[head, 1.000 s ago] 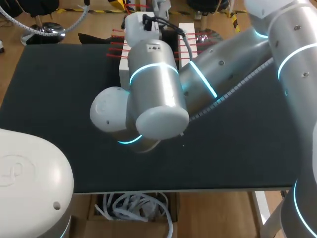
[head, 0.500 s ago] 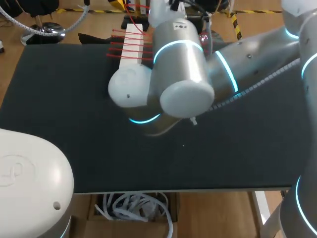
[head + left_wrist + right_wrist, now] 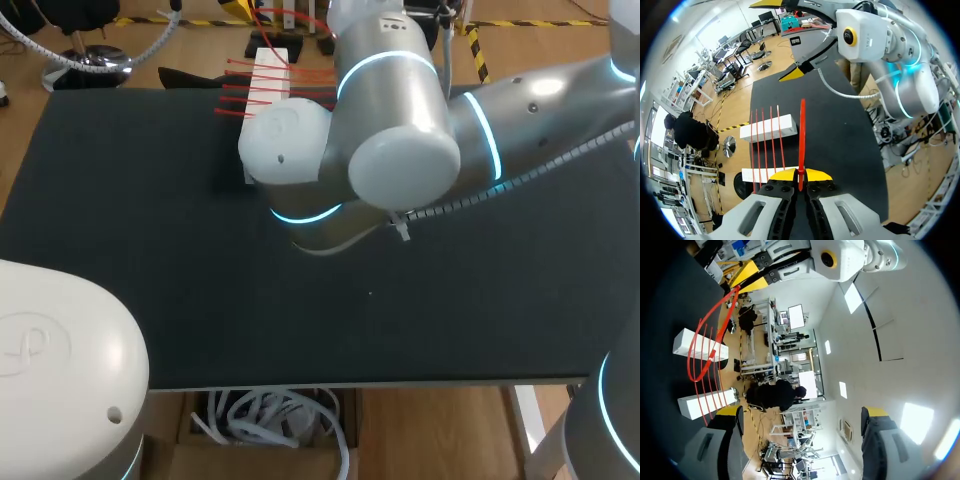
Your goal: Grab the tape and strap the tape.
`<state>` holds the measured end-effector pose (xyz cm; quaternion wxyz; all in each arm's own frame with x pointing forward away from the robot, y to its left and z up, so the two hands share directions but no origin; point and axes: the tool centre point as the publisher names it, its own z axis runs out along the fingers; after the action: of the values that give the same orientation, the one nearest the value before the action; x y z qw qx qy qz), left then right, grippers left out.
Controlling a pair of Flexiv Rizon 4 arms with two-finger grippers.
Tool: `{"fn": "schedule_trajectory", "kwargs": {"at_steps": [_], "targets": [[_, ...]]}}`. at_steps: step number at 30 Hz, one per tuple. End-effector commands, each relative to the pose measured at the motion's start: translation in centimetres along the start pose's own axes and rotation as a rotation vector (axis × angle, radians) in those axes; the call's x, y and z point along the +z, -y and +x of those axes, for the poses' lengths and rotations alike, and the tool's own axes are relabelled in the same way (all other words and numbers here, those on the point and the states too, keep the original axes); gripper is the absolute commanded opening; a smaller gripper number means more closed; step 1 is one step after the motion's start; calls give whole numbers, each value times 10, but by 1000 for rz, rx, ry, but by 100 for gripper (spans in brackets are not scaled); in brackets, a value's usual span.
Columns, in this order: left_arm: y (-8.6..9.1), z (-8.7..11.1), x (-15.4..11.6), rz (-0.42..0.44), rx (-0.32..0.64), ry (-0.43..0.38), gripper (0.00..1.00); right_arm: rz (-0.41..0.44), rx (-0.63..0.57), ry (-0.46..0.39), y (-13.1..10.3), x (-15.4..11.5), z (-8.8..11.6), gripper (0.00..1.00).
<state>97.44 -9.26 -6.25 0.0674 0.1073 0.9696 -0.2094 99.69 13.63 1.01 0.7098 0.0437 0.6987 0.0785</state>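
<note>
**Held item.** The left gripper point(image 3: 799, 175) is clenched on one red tie point(image 3: 802, 135), which rises from between its yellow tips. In the right wrist view the same tie bows into a wide loop ahead of that gripper. In the head view only an arc of it shows at the upper centre of the frame, left of the right arm point(image 3: 400, 130), running to the left gripper, whose yellow tip shows at the top edge. The right gripper point(image 3: 802, 412) has its fingers spread wide and grasps nothing.

**Risks, as judged.**
1. The tie is pinched at a single spot. A push on the loop, rather than a clean close on its free end, may pivot the strip or pull it out.
2. The loop looks springy, so a missed catch would likely let it flick open and leave the strap unclosed.
3. The two grippers face each other above the table point(image 3: 140, 220), and a misjudged approach may bring their fingers into contact.
4. Spare ties point(image 3: 262, 88) lie across the white blocks point(image 3: 767, 131) at the upper centre of the head view. A low sweep of the right arm could drag them off.

**Markings.** A small label on the right gripper's body is too small to read. A moulded mark sits on the left arm point(image 3: 60, 360), at lower left of the head view, and is not legible as text. No writing can be made out on the tie or the blocks.
</note>
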Motion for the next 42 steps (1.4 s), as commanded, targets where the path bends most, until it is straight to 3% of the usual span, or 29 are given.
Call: {"fn": "schedule_trajectory", "kwargs": {"at_steps": [1, 6, 19, 25, 27, 35, 42], "targets": [[0, 0, -1, -3, -1, -1, 0, 4, -2, -8, -2, 1, -4, 100], [-40, 14, 15, -76, -150, -5, 0, 4, -2, -8, -2, 1, -4, 100], [-189, 86, 71, -261, -557, -95, 0, 4, -2, -8, -2, 1, -4, 100], [-257, 105, 87, -344, -688, -135, 0, 4, -2, -8, -2, 1, -4, 100], [-277, 107, 87, -344, -726, -115, 0, 4, -2, -8, -2, 1, -4, 100], [-337, 106, 66, -395, -781, -51, 0, 4, -2, -8, -2, 1, -4, 100], [-367, 115, 78, -443, -804, -114, 0, 4, -2, -8, -2, 1, -4, 100]]}}
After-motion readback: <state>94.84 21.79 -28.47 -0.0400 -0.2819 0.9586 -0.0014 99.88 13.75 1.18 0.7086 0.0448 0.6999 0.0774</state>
